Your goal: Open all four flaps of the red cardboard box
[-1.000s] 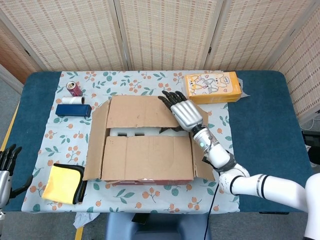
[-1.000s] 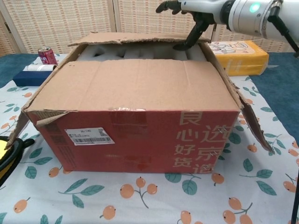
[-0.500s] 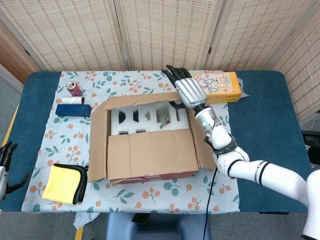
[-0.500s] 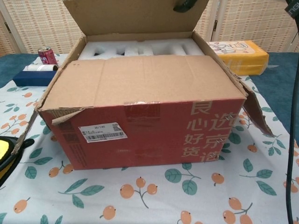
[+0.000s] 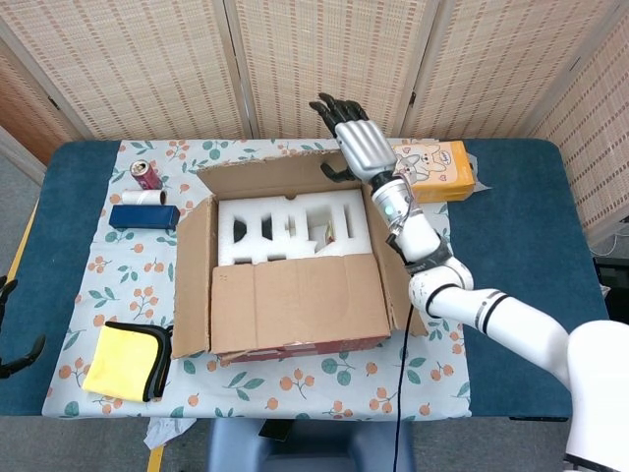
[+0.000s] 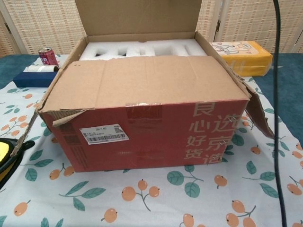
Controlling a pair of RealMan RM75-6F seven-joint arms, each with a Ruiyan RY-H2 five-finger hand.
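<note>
Right robot hand: your hand is raised at the far right corner of the box, fingers spread and straight, thumb dark against the far flap's upper right edge; it grips nothing that you can see.
Left robot hand: you see only dark fingertips at the left edge of the head view, raised above the counter's near left corner; whether they are spread or curled, you cannot tell.
Box: it sits mid-counter on the patterned cloth, red front wall with a white label toward you.
Far flap: stands upright behind the opening in the chest view.
Near flap: lies flat over the front half of the opening, not yet lifted.
Left flap: turned outward, leaning away from the box.
Right flap: turned outward, hanging down along the right wall.
Foam: white insert with cut-outs fills the uncovered rear half.
Can: upright at the cloth's far left corner.
Blue box: lies just in front of the can, with a white roll touching its far side.
Yellow cloth: folded at the near left.
Orange carton: lies behind the box's right side, partly behind your right forearm.
</note>
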